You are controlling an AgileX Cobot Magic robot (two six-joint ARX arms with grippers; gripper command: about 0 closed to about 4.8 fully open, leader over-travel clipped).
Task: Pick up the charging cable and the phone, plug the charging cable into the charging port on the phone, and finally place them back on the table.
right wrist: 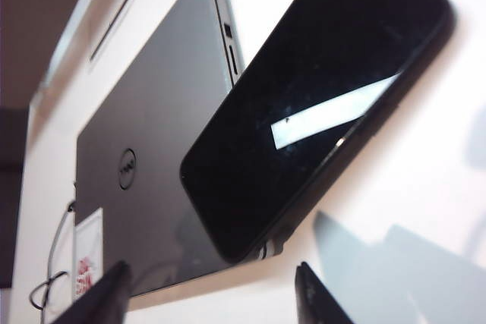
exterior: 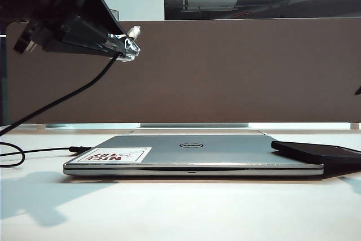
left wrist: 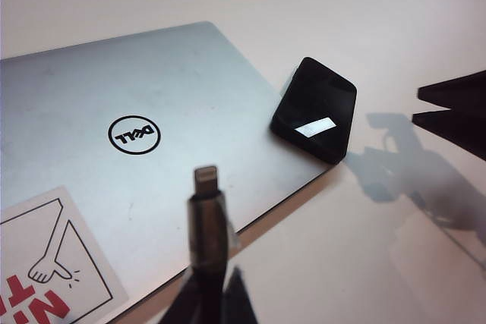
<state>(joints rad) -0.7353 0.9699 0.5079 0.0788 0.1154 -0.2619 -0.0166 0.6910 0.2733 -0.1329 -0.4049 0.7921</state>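
Observation:
My left gripper (exterior: 128,49) hangs high at the left, shut on the charging cable (left wrist: 207,221). The cable's silvery connector tip (left wrist: 205,178) sticks out past the fingers, above the laptop lid. The black cord (exterior: 67,97) trails down to the left. The phone (exterior: 316,152) is a glossy black slab that lies tilted, one end on the laptop's right corner and the other toward the table (exterior: 180,213). My right gripper (right wrist: 213,301) hovers just short of the phone (right wrist: 319,104), open, with nothing between its fingers. The right gripper (left wrist: 419,106) also shows in the left wrist view, beside the phone (left wrist: 315,108).
A closed silver Dell laptop (exterior: 192,156) with a sticker (exterior: 115,155) lies in the middle of the table. A second thin black cord with a black plug (exterior: 79,149) lies at the laptop's left. A grey-brown divider panel (exterior: 237,71) closes off the back.

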